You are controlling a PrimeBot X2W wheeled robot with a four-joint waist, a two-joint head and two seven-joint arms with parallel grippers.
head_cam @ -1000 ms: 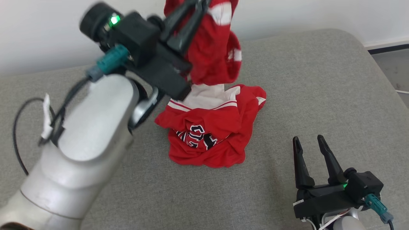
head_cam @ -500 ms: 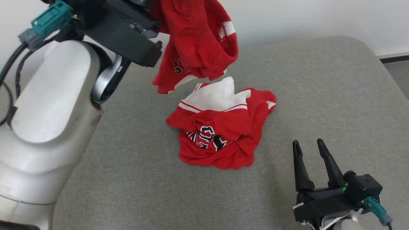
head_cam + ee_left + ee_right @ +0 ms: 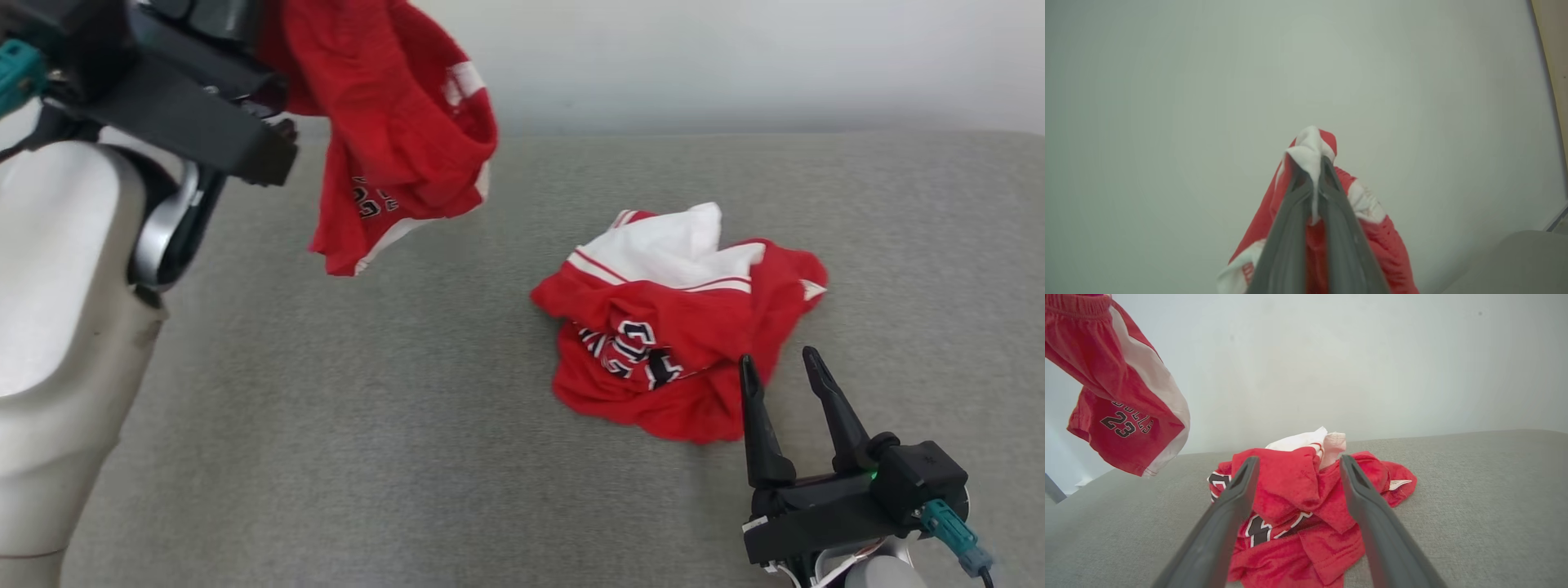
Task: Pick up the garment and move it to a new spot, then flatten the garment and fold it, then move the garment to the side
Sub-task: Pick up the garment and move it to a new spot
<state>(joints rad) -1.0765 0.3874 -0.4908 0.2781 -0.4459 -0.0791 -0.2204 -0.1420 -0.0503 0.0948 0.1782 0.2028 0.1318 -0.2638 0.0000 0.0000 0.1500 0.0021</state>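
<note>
Left gripper [image 3: 1312, 163] tight on red shorts [image 3: 400, 106]; right gripper [image 3: 777, 357] wide, empty, near red jersey [image 3: 694, 327].

The light is soft and even in all my views, with no glare; I cannot tell its source. In the head view the shorts [image 3: 392, 106] look slightly smeared and the forearm [image 3: 57, 327], close to the lens, is soft. The jersey [image 3: 694, 327] lays only a faint shadow on the cushion [image 3: 367, 457]. My left wrist view is hazy: the wall [image 3: 1167, 102] darkens toward the corners and the left gripper [image 3: 1314, 167] is blurred. The right gripper [image 3: 1299, 458] is out of focus too, and the cushion's far edge bows.
</note>
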